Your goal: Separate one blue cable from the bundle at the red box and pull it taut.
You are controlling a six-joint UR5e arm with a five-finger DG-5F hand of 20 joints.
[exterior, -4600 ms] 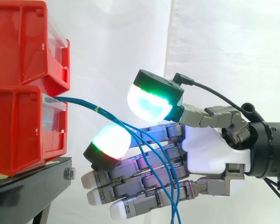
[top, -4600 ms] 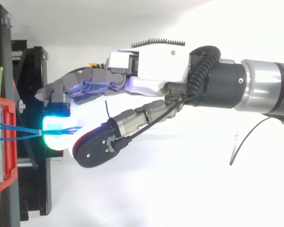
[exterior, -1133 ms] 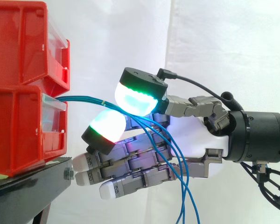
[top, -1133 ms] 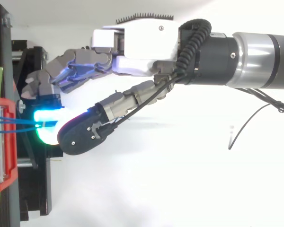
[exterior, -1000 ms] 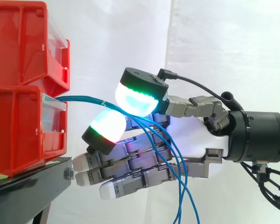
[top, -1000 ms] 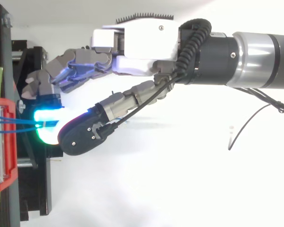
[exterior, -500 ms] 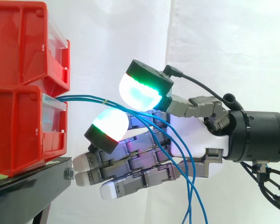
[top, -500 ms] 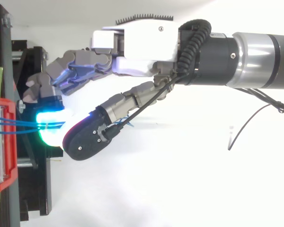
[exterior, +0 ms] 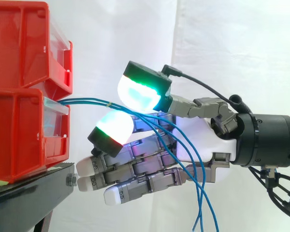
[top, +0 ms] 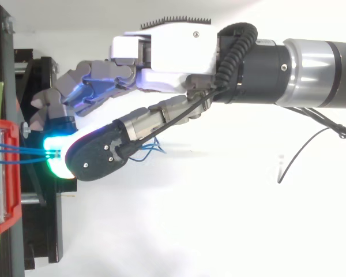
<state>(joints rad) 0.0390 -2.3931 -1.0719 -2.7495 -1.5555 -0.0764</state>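
Note:
Several thin blue cables [exterior: 87, 101] leave the front of the lower red box [exterior: 19, 130] as a bundle held by a small yellowish tie. They run right between my hand's [exterior: 203, 140] green-glowing thumb pad [exterior: 140, 92] above and a glowing finger pad [exterior: 113, 128] below. The two pads meet around the bundle just past the tie. Behind the pinch the cables fan out over the palm and hang down slack. The other fingers lie straight underneath. In the top view the thumb [top: 95, 156] covers the glowing pad beside the red box [top: 0, 173], with the cables [top: 23, 151] between.
A second red bin [exterior: 24, 43] sits on top of the lower one. Both rest on a black stand [exterior: 29, 193], whose edge lies just left of the straight fingertips. A white curtain hangs behind. A thin black wire [top: 303, 156] trails from the arm.
The thumb has swung toward the box and slightly up, over the glowing finger pad, closing the gap around the cables. The hanging cable ends have swayed to the right. The arm has moved a little toward the box and up.

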